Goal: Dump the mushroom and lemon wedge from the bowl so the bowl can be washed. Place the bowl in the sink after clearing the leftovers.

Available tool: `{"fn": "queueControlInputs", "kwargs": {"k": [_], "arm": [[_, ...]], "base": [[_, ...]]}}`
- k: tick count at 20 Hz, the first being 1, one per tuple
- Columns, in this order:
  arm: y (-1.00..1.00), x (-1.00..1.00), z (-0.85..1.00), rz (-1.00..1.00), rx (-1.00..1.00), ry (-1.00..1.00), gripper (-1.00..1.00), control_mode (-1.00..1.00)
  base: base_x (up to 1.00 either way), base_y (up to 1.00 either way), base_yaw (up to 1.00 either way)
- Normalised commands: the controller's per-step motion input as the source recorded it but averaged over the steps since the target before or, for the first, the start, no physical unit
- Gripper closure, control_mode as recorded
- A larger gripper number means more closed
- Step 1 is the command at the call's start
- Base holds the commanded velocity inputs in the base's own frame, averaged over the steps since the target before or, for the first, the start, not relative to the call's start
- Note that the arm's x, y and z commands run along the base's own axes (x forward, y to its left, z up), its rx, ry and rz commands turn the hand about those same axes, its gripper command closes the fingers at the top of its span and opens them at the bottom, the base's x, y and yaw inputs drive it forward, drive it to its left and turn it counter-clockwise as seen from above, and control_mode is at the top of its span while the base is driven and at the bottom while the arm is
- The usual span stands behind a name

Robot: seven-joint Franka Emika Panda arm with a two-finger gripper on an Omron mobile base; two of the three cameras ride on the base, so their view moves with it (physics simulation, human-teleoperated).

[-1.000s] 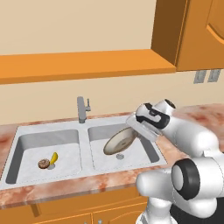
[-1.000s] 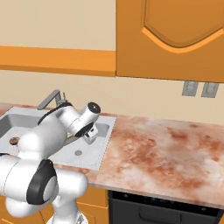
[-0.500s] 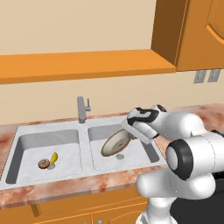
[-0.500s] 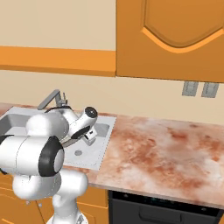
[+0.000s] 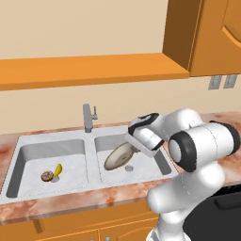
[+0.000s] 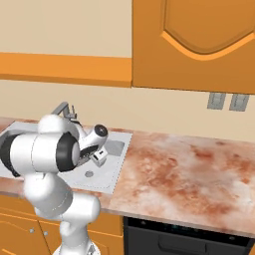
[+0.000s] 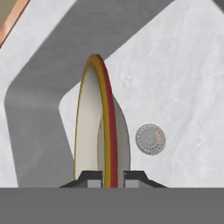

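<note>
The bowl (image 5: pixel 118 156) hangs tilted on edge inside the right basin of the sink (image 5: pixel 28 143), low over the drain. My gripper (image 5: pixel 132 145) is shut on the bowl's upper rim. In the hand view the bowl (image 7: pixel 94 127) stands edge-on between my fingertips, and the gripper (image 7: pixel 107 178) clamps its rim above the basin floor. The brown mushroom (image 5: pixel 46 176) and the yellow lemon wedge (image 5: pixel 57 170) lie side by side on the floor of the left basin. In the right base view the gripper (image 6: pixel 96 157) is over the sink, with my arm hiding the bowl.
A grey faucet (image 5: pixel 87 117) rises behind the divider between the basins. The round drain (image 7: pixel 150 139) lies right of the bowl in the hand view. Marble counter (image 6: pixel 189 174) stretches right of the sink. An orange shelf (image 5: pixel 89 70) and cabinets (image 6: pixel 199 40) hang above.
My gripper has carried the bowl lower and a little leftward into the right basin. The arm's elbow has swung forward. Mushroom and lemon wedge have stayed put.
</note>
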Motion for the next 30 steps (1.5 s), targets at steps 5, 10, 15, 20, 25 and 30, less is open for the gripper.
{"fn": "queueControlInputs", "kwargs": {"k": [5, 10, 15, 20, 25, 30], "arm": [[0.05, 0.21, -0.30, 0.00, -0.01, 0.02, 1.00, -1.00], [0.00, 0.04, -0.34, 0.00, -0.02, 0.02, 1.00, -1.00], [0.00, 0.00, -0.26, 0.00, -0.07, 0.01, 1.00, -1.00], [0.02, 0.00, -0.01, 0.00, -0.03, 0.03, -1.00, -1.00], [0.00, -0.01, 0.06, -0.02, 0.00, 0.00, -1.00, -1.00], [-0.11, -0.11, 0.30, -0.12, 0.00, 0.00, -1.00, -1.00]], "base": [[0.00, 0.00, 0.00], [0.00, 0.00, 0.00], [0.00, 0.00, 0.00], [0.00, 0.00, 0.00], [0.00, 0.00, 0.00], [0.00, 0.00, 0.00]]}}
